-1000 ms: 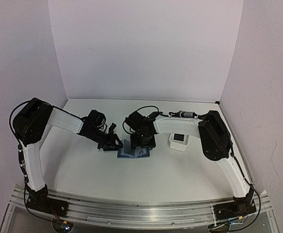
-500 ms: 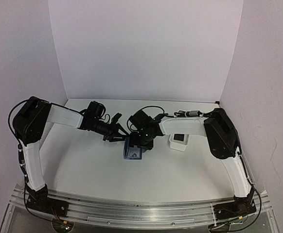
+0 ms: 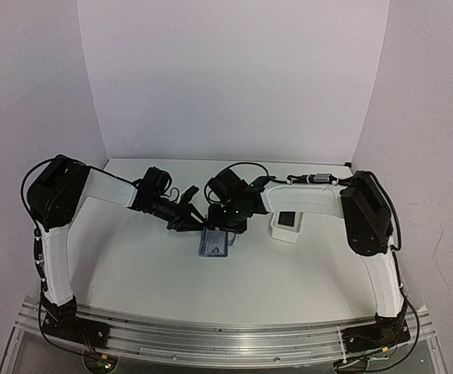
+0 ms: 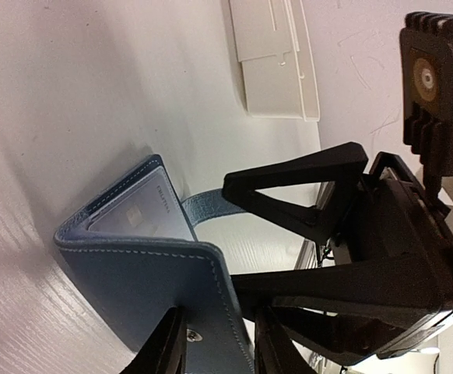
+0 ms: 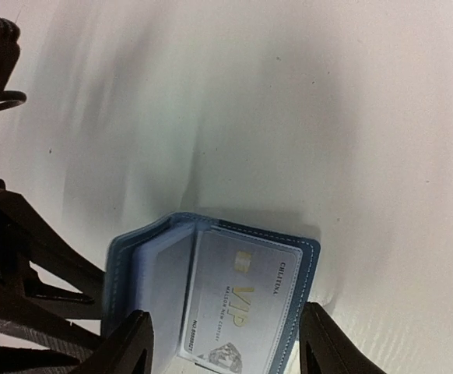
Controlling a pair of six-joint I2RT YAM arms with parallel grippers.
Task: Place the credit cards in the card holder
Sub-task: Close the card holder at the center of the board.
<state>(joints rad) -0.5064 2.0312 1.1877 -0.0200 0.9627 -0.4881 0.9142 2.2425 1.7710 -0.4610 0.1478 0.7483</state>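
Note:
The dark-blue card holder lies open on the table between both arms. In the right wrist view a pale grey-white credit card with gold "VIP" print sits in its right-hand slot, and the left flap stands up. My right gripper is open and empty just above it, one finger on each side. My left gripper is partly open at the raised flap near its snap stud. The card also shows in the left wrist view. A dark card is not clearly seen.
A long white tray stands right of the card holder with a small dark rectangle on top; it also shows in the left wrist view. The two grippers are close together. White walls enclose the table at the back and sides.
My left gripper has moved right and toward the back, to the holder's left flap. My right gripper has lifted slightly, so more of the open card holder shows.

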